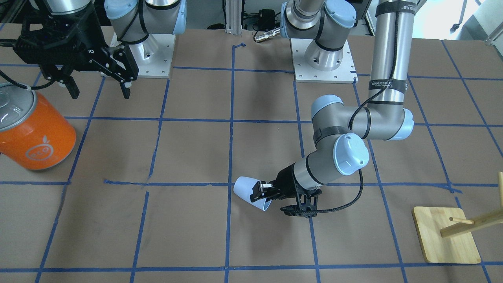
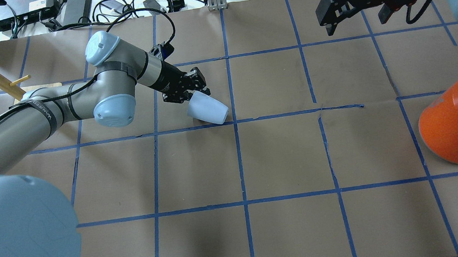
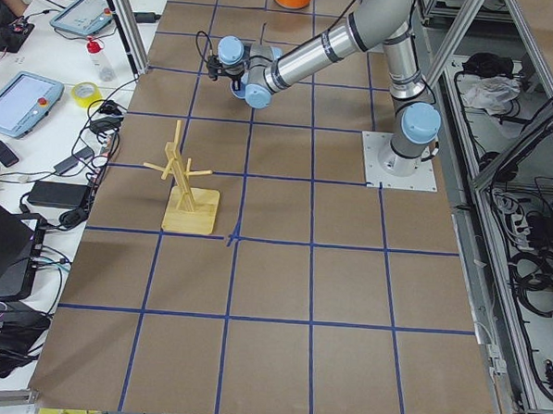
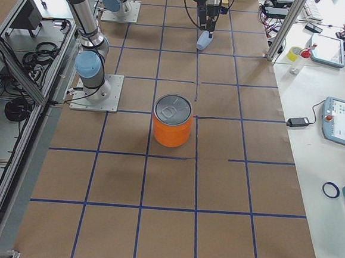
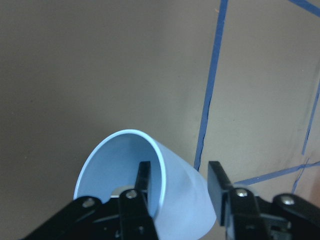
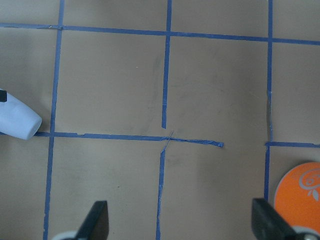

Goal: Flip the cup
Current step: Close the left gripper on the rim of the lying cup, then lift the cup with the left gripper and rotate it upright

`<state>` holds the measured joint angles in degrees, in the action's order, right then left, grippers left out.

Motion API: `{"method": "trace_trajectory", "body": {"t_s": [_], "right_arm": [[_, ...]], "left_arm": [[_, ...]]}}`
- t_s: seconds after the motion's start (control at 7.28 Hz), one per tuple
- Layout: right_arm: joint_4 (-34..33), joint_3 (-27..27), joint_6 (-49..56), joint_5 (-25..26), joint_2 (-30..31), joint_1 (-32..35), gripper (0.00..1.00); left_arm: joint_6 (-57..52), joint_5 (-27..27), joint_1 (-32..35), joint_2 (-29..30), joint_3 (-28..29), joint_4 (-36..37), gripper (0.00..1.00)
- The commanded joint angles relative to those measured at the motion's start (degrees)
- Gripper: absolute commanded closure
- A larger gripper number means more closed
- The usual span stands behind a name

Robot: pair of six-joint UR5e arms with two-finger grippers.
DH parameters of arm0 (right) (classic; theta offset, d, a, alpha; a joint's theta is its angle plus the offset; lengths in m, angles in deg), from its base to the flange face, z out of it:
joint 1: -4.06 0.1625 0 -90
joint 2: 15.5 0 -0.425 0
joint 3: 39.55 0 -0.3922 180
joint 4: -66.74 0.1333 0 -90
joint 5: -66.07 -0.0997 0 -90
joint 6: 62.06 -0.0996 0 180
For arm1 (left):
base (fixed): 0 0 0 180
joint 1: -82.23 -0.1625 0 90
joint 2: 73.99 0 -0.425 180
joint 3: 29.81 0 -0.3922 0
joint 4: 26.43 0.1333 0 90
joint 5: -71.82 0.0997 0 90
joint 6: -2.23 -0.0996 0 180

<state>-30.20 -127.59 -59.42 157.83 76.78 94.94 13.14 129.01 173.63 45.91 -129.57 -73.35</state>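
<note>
The pale blue-white cup (image 1: pixel 246 192) lies tilted on its side on the brown table, near a blue tape crossing. It also shows in the overhead view (image 2: pixel 209 109). Its mouth faces my left gripper (image 1: pixel 262 192). In the left wrist view, one finger (image 5: pixel 143 187) is inside the cup (image 5: pixel 182 200) and the other finger (image 5: pixel 217 187) is outside. The jaws are narrowed on the cup's wall at the rim. My right gripper (image 1: pixel 98 88) is open and empty, held high above the table, far from the cup.
A large orange can with a silver lid (image 1: pixel 33 131) stands on the robot's right side, below the right gripper. A wooden peg stand (image 1: pixel 446 234) sits beyond the left arm. Blue tape lines grid the table.
</note>
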Motion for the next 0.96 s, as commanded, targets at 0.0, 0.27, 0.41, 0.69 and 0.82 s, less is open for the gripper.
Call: {"method": "trace_trajectory", "body": {"t_s": [0.0, 0.27, 0.41, 0.69, 0.82], "right_arm": [[0.0, -0.03, -0.09, 0.08, 0.0, 0.0, 0.0], [0.09, -0.12, -0.09, 0.08, 0.09, 0.0, 0.0], [0.09, -0.12, 0.0, 0.08, 0.01, 0.0, 0.0], [0.09, -0.12, 0.0, 0.08, 0.0, 0.0, 0.0], [0.09, -0.12, 0.0, 0.08, 0.0, 0.08, 0.0]], "left_arm": [[2.96, 0.47, 0.0, -0.2, 0.71, -0.89, 1.0], [5.0, 3.96, 0.0, -0.9, 2.64, -1.41, 1.0], [5.0, 8.25, 0.09, -2.21, 4.21, -3.25, 1.0], [5.0, 10.4, 0.26, -3.53, 5.98, -4.4, 1.0], [4.91, 13.79, 0.35, -4.76, 6.33, -4.23, 1.0]]}}
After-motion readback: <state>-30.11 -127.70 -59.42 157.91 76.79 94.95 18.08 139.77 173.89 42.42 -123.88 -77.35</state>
